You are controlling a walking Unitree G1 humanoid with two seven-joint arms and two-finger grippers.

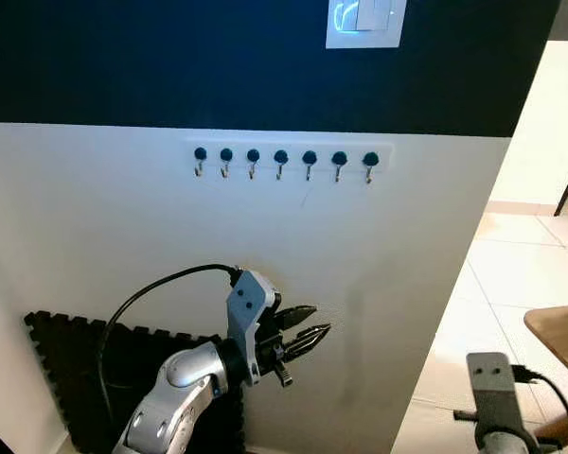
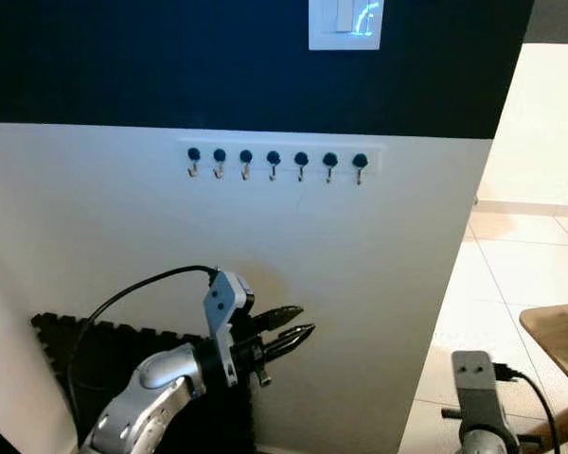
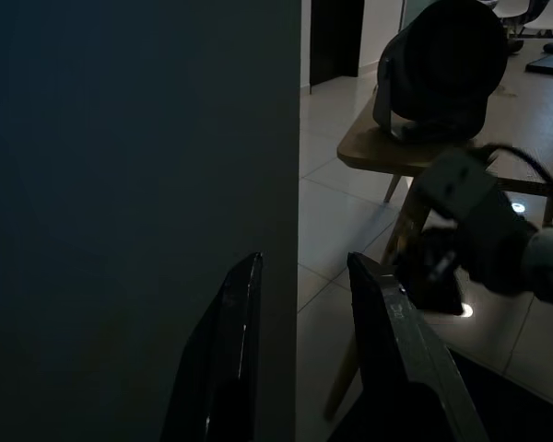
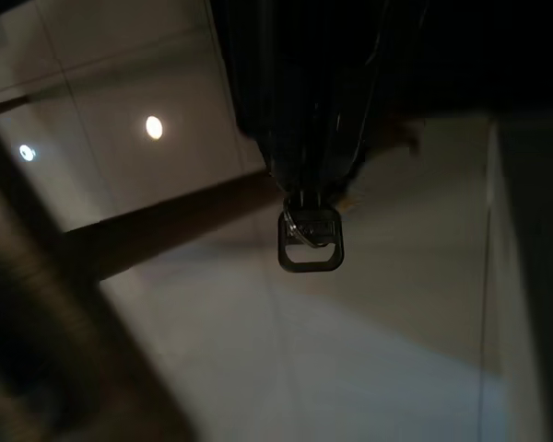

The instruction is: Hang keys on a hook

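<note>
1. Left gripper [image 1: 308, 331] is raised in front of the white lower wall, well below the hook rail. Its two black fingers are spread a little, with a gap between the tips, and hold nothing. A black cable loops from the wrist down behind the silver arm.
2. In the left wrist view the same fingers [image 3: 230, 350] stand apart, beside the wall's edge.
3. Right gripper [image 4: 304, 138] hangs low at the right, over the tiled floor. Its dark fingers are pressed together on the top of the keys [image 4: 310, 241]; a squarish metal loop hangs just below the fingertips. The rest of the keys cannot be made out in the dark.
4. Right wrist block [image 1: 492, 383], with its cable, sits at the bottom right of the head view.
5. Hook rail [image 1: 284, 161]: seven small metal hooks with dark round caps in a row on a white strip. All seven are bare.
6. Wall [image 1: 123, 218]: dark upper band, white lower part. A white light switch [image 1: 364, 21] sits on the dark band above the rail.
7. A black foam mat [image 1: 76, 369] with a toothed edge leans against the wall's foot at the left.
8. Pale floor tiles [image 1: 521, 274] lie to the right, with a wooden table corner [image 1: 559, 336] at the right edge.
</note>
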